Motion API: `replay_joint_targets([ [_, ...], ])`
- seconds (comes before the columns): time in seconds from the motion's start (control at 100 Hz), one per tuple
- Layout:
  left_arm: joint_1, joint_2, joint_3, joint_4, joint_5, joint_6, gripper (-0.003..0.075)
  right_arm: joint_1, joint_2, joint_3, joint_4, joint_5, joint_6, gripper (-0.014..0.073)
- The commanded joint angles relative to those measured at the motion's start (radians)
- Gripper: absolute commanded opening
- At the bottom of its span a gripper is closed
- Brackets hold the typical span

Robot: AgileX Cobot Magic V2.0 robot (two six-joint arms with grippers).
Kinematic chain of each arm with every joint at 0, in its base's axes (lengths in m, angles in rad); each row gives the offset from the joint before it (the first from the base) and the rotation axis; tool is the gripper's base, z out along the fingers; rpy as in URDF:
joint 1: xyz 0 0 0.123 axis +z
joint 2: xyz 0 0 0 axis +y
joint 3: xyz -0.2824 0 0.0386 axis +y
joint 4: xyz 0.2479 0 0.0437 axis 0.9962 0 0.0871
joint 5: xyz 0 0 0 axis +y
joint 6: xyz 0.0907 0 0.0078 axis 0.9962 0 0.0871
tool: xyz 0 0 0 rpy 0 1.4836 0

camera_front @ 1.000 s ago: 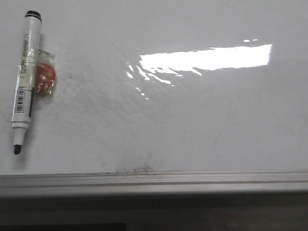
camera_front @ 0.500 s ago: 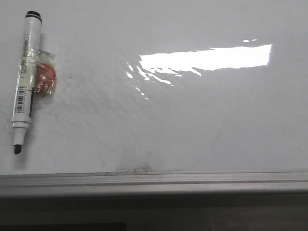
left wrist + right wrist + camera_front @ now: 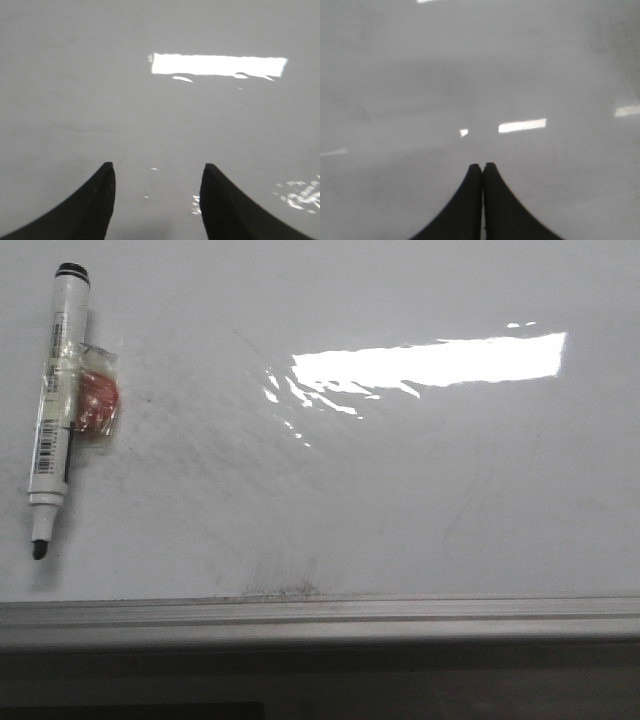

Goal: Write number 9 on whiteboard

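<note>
The whiteboard fills the front view, glossy white with faint grey smudges. No number 9 shows on it in any view. A white marker with a black cap lies uncapped on the board at the far left, tip towards the near rail, with a red piece taped to its side. Neither gripper appears in the front view. In the left wrist view my left gripper is open over bare board, with nothing between its fingers. In the right wrist view my right gripper is shut on nothing above bare board.
A grey metal rail runs along the board's near edge, with a dark drop below it. A bright glare patch sits right of centre. A darker grey smudge lies just above the rail.
The marker sits a few pixels further right in the front view; nothing else differs.
</note>
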Motion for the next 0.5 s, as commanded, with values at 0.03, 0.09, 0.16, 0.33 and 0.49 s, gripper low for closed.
replay_joint_targets([
  [0.03,-0.16,0.059,-0.038,-0.01,-0.11,0.001,0.0358,0.002,0.019,-0.035,-0.001,-0.072,-0.002,-0.0063],
  [0.09,-0.253,0.086,-0.038,-0.012,-0.121,0.001,0.0358,0.002,0.019,-0.035,-0.001,-0.072,-0.002,-0.0063],
  [0.16,-0.349,0.123,-0.038,-0.014,-0.125,0.001,0.0358,0.002,0.019,-0.035,-0.001,-0.072,-0.002,-0.0063],
  [0.33,-0.519,0.206,-0.038,-0.024,-0.156,-0.001,0.0358,0.002,0.019,-0.035,-0.001,-0.072,-0.002,-0.0063],
  [0.49,-0.579,0.3,-0.038,-0.089,-0.248,-0.001,0.0358,0.002,0.019,-0.035,-0.001,-0.072,-0.002,-0.0063],
])
